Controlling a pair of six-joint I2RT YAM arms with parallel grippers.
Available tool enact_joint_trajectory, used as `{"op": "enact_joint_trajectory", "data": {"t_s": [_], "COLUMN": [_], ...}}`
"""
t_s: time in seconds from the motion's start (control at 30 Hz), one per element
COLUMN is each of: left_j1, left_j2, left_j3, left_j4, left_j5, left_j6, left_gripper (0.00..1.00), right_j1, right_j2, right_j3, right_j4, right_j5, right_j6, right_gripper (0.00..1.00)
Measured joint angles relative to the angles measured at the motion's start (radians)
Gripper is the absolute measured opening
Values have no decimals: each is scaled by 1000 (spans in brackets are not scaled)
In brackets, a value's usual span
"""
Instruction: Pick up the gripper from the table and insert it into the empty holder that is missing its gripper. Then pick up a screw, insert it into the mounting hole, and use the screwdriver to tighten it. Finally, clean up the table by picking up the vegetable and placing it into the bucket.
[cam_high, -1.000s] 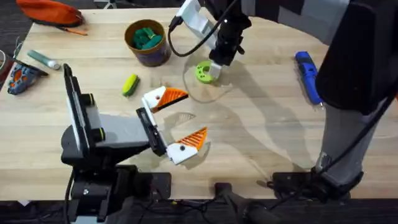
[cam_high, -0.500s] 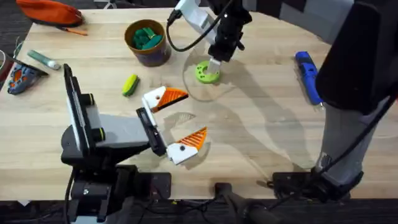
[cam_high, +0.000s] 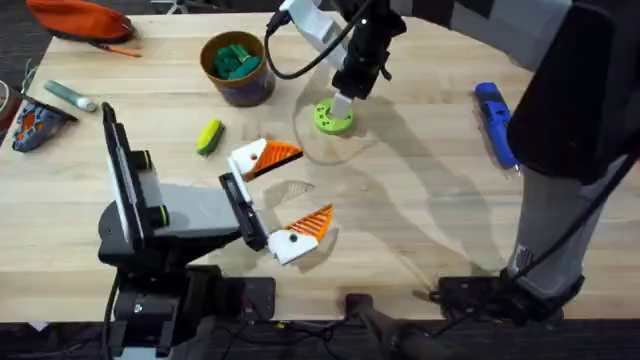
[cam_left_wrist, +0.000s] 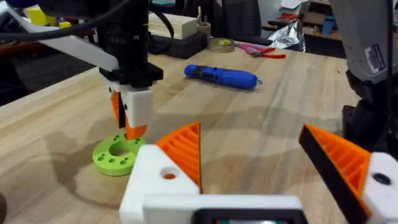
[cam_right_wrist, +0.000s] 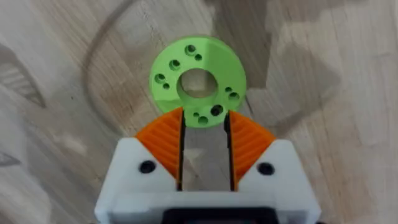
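On the table: we saw a bare wood top (cam_high: 420, 230) carrying all the things listed below.
Right gripper (cam_high: 341, 108): we found it reaching across to the far middle of the table, pointing down over a green disc (cam_high: 333, 117). Through its wrist camera the orange pads (cam_right_wrist: 163, 138) stood a narrow gap apart, empty, their tips just over the near rim of the disc (cam_right_wrist: 198, 81). The left wrist view showed it (cam_left_wrist: 132, 127) hanging just above the disc (cam_left_wrist: 118, 154); we could not tell whether it touched.
Left gripper (cam_high: 282, 200): it lay low near the middle of the table, spread wide, nothing between its fingers. We noted one white-and-orange finger (cam_high: 262, 158) on the far side and the other (cam_high: 303, 232) on the near side. In its own camera both orange pads (cam_left_wrist: 184, 148) showed well apart.
Screwdriver (cam_high: 496, 122): we saw it lying flat on the right side of the table, well apart from both grippers; in the left wrist view it (cam_left_wrist: 221, 75) lay beyond the disc.
Vegetable (cam_high: 208, 136): it rested on the table, left of the left gripper's far finger and near the bucket.
Bucket (cam_high: 237, 67): it stood upright at the far left-centre, green pieces inside.
Loose gripper and screw: we could not make them out.
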Motion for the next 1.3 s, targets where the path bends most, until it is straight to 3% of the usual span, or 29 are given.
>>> {"op": "enact_joint_trajectory", "data": {"t_s": [0.73, 1.0, 1.3], "left_j1": [0, 0, 0], "left_j2": [0, 0, 0], "left_j3": [0, 0, 0], "left_j4": [0, 0, 0], "left_j5": [0, 0, 0], "left_j6": [0, 0, 0], "left_gripper": [985, 985, 985], "right_j1": [0, 0, 0], "right_j2": [43, 43, 43], "right_j3": [5, 5, 7], "right_j4": [8, 14, 8], "right_j5": [9, 14, 21], "right_j6": [0, 0, 0], "right_gripper": [348, 235, 201]}}
